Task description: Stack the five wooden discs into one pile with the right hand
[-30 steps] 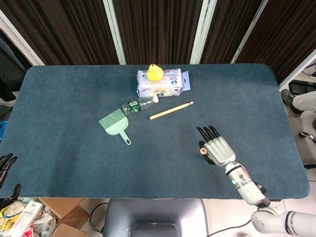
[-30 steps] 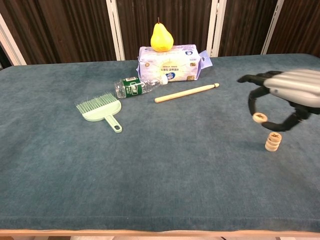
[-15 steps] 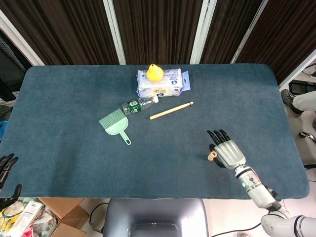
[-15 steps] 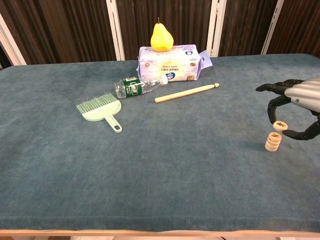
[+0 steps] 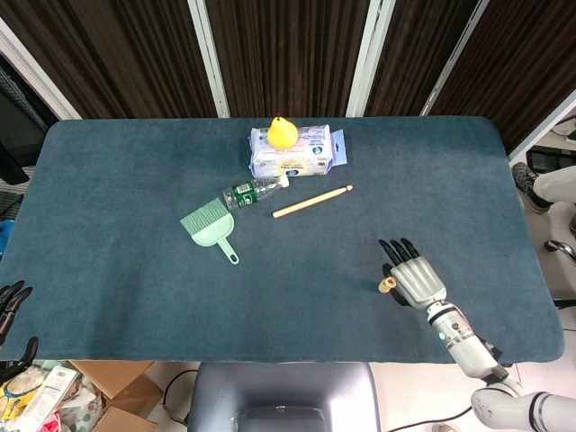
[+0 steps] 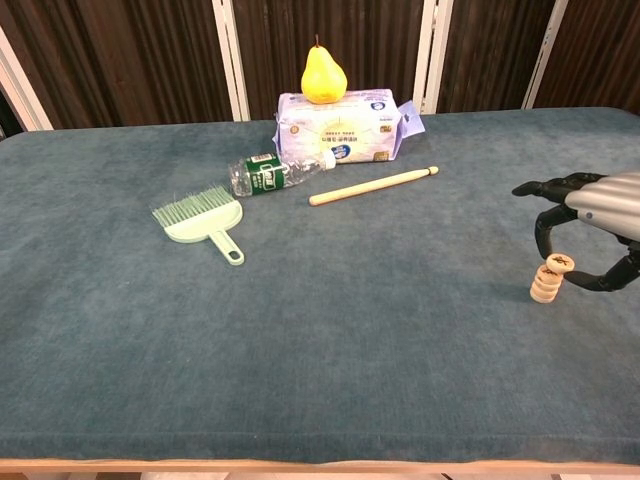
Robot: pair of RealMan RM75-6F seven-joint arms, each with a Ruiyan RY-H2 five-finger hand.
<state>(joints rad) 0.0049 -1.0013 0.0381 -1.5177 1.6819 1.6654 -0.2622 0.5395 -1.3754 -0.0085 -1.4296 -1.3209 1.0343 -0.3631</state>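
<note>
Wooden discs (image 6: 546, 286) stand piled near the table's (image 5: 135, 270) right front edge. My right hand (image 6: 590, 215) pinches the top disc (image 6: 558, 263), tilted on that pile; my left hand (image 5: 9, 306) hovers over the table's left front corner, grasp unclear.

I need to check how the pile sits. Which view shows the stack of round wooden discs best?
The chest view: the stack of round wooden discs appears side-on, layers distinct, with the right hand around its top. The head view shows only a small tan spot beside the hand.

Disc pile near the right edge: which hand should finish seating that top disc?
Right. The right hand is already around the top disc on the pile; the left hand hovers over the table's left front corner.
</note>
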